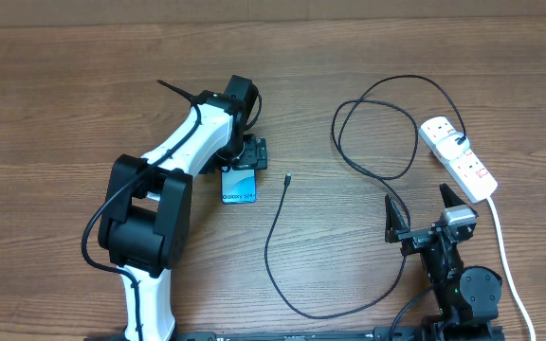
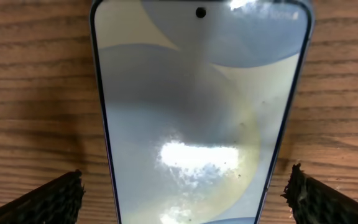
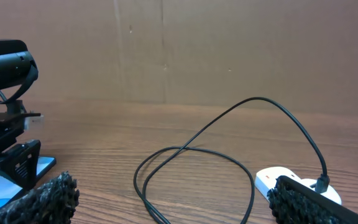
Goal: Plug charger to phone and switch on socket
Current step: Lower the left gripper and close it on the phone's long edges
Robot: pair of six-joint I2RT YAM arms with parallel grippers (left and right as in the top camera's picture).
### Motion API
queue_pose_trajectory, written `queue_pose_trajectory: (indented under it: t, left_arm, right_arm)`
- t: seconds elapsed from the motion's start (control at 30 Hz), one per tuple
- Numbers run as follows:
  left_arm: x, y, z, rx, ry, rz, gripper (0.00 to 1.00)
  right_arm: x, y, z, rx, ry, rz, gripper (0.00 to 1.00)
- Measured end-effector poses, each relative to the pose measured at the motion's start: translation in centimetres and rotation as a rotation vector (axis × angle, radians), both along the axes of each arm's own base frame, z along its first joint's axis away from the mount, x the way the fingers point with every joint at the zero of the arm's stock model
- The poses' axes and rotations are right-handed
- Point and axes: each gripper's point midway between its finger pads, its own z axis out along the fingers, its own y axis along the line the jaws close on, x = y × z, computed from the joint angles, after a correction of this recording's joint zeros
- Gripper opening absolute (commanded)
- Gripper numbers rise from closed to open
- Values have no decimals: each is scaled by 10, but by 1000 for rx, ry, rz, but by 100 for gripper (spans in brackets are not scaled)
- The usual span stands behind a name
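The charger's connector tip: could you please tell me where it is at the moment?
In the overhead view the connector tip lies loose near mid-frame, just right of the phone and not touching it.

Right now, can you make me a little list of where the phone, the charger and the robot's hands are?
phone: flat on the table, screen lit, partly under the left gripper
left gripper: open, one finger on either side of the phone
right gripper: open, empty, near the socket
charger: plug in the socket
connector tip: lying on the table beside the phone, not plugged in
red switches: too small to tell if on or off
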Motion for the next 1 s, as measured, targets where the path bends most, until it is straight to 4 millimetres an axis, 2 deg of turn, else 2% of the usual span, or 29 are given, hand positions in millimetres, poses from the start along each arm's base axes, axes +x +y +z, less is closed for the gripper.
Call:
queue_pose_trajectory:
  t: [0.67,1.0]
  left_arm:
    - [2,-1,0,-2,-7,-16,100]
    - [0,-1,-10,-2,18,-19,100]
  right_arm:
    - [0,0,0,0,0,0,100]
    - [0,0,0,0,0,0,100]
